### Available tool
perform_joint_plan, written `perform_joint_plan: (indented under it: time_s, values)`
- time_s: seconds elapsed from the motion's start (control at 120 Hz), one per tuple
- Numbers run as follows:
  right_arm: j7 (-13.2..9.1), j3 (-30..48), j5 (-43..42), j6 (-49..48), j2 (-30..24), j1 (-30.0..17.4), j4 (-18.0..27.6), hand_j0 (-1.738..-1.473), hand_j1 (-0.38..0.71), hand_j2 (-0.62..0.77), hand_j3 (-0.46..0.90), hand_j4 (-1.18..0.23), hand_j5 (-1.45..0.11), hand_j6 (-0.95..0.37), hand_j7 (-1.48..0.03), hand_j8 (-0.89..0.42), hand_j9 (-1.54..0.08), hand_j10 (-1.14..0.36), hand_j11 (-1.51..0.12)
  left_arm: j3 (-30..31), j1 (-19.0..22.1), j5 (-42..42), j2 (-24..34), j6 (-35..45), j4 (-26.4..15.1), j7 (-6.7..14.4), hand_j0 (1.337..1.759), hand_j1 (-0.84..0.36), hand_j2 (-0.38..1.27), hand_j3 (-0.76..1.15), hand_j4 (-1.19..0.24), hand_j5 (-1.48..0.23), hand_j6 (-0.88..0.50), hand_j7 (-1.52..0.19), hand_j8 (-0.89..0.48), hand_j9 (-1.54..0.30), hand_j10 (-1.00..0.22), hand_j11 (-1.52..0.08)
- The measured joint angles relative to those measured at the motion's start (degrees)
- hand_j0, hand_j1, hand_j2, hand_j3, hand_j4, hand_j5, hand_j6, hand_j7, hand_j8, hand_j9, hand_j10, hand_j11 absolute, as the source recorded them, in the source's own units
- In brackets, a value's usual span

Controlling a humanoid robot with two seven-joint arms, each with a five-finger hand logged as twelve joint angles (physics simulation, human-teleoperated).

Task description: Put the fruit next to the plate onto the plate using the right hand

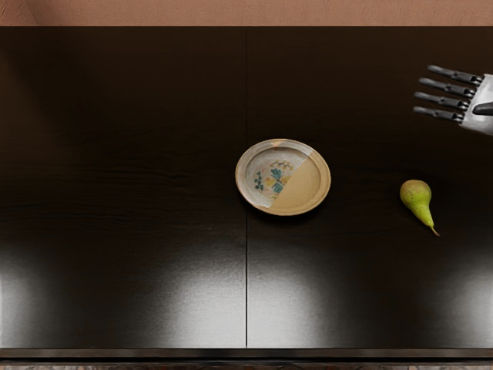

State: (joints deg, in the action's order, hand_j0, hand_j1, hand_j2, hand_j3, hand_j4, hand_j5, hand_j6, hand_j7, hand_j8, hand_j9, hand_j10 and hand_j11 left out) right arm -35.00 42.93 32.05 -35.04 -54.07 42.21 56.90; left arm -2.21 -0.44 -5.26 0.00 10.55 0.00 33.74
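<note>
the dark, glossy wooden table (123, 293) shows pale reflections along its near edge. at the far right, the slim black fingers (443, 100) of the white right hand (470, 96) stretch straight toward the left, spread apart and holding nothing. nearer than the hand and well apart from it, the small green pear (417, 199) lies on its side on the table, stem pointing near-right. left of the pear, not touching it, sits the round beige ceramic plate (304, 189) with a blue and yellow pattern.

Shows a round beige ceramic plate with a floral half (283, 176) at the middle of a dark glossy wooden table (123, 193). Places a green pear (417, 197) lying well right of it. Catches the white right hand (462, 96) at the upper right edge, fingers straight, empty.
</note>
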Motion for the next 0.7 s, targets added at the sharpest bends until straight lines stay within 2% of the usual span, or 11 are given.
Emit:
perform_joint_plan:
  time_s: [0.158,0.283,0.525,0.7]
  values:
    - [0.0,-0.05,-1.05,0.0,-0.14,0.31,-0.01,-1.658,-0.35,0.0,0.0,0.0,0.0,0.01,0.0,0.01,0.0,0.0,0.0,0.01,0.0,0.0,0.0,0.0,0.0,0.0,1.658,0.35,0.0,0.0,0.0,0.0,0.0,0.0,0.0,0.0,0.0,0.0]
    - [0.0,0.27,-9.06,-0.01,-2.34,1.19,2.02,-1.658,-0.35,0.0,0.0,0.0,0.0,0.01,0.0,0.01,0.0,0.0,0.0,0.02,0.0,0.0,0.0,0.0,0.0,0.0,1.658,0.35,0.0,0.0,0.0,0.0,0.0,0.0,0.0,0.0,0.0,0.0]
    - [0.0,0.51,-31.82,0.4,-5.74,8.65,15.71,-1.658,-0.35,0.0,0.0,0.0,0.0,0.0,0.0,0.0,0.0,0.0,0.0,0.01,0.0,0.0,0.0,0.0,0.0,0.0,1.658,0.35,0.0,0.0,0.0,0.0,0.0,0.0,0.0,0.0,0.0,0.0]
    - [0.0,-1.0,-42.53,15.15,-6.24,9.15,26.43,-1.658,-0.35,0.0,0.0,0.0,0.0,0.0,0.0,0.0,0.0,0.0,0.0,0.0,0.0,0.0,0.0,0.0,0.0,0.0,1.658,0.35,0.0,0.0,0.0,0.0,0.0,0.0,0.0,0.0,0.0,0.0]
